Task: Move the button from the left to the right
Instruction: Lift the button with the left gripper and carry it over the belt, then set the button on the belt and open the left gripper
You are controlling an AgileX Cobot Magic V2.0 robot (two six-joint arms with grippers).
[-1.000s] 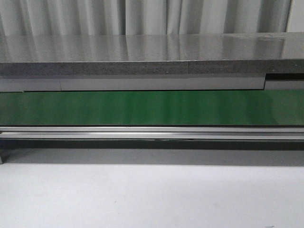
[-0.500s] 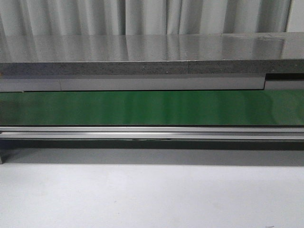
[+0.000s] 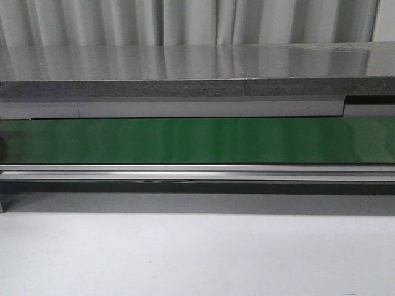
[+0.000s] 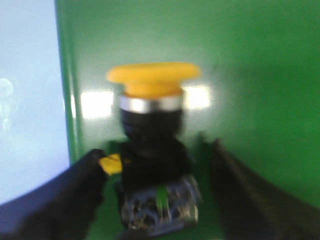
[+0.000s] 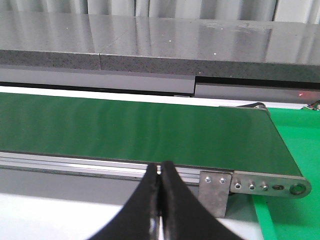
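The button (image 4: 156,130) fills the left wrist view: a round yellow-orange cap, a silver ring, a black body and a clear base with a green mark. It rests on a green surface (image 4: 250,75). My left gripper (image 4: 156,154) is open, one black finger on each side of the button's body. The fingers (image 4: 82,190) are blurred; green shows between the body and the far finger. My right gripper (image 5: 161,167) is shut with nothing in it, in front of the conveyor's rail. Neither the button nor either gripper shows in the front view.
A long green conveyor belt (image 3: 197,140) with a metal side rail (image 3: 197,172) runs across the front view, with a grey stone counter (image 3: 185,68) behind it. The belt's end bracket (image 5: 265,186) and a green mat (image 5: 295,135) lie beside my right gripper. White tabletop (image 3: 197,253) lies nearer.
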